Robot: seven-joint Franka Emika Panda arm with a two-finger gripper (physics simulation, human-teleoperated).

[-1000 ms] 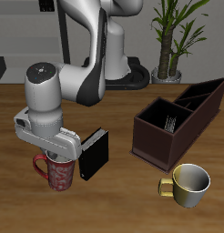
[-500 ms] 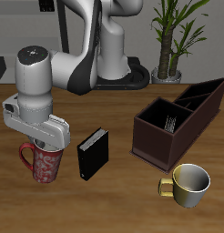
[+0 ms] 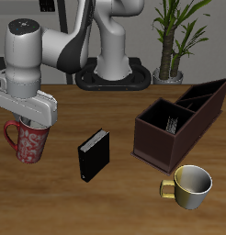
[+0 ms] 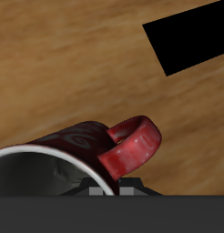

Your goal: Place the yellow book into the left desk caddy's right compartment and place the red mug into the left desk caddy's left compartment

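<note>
My gripper (image 3: 32, 125) is shut on the rim of the red mug (image 3: 29, 143) and holds it near the table's side edge, far from the right desk caddy (image 3: 152, 147). In the wrist view the red mug (image 4: 82, 150) shows its loop handle and dark inside, just under my fingertips (image 4: 91, 190). The caddy's left compartment (image 3: 166, 121) is its wide low-walled end, and a thin pale-edged thing that looks like the yellow book stands inside it. The right compartment (image 3: 209, 95) is at the taller sloped end.
A black upright book (image 3: 94, 156) stands on the table between the mug and the caddy. A pale yellow-cream mug (image 3: 190, 185) sits near the table's front edge, before the caddy. A potted plant (image 3: 175, 37) stands at the back.
My gripper has carried the red mug away from the black book and the caddy, toward the table's side edge and somewhat upward.
</note>
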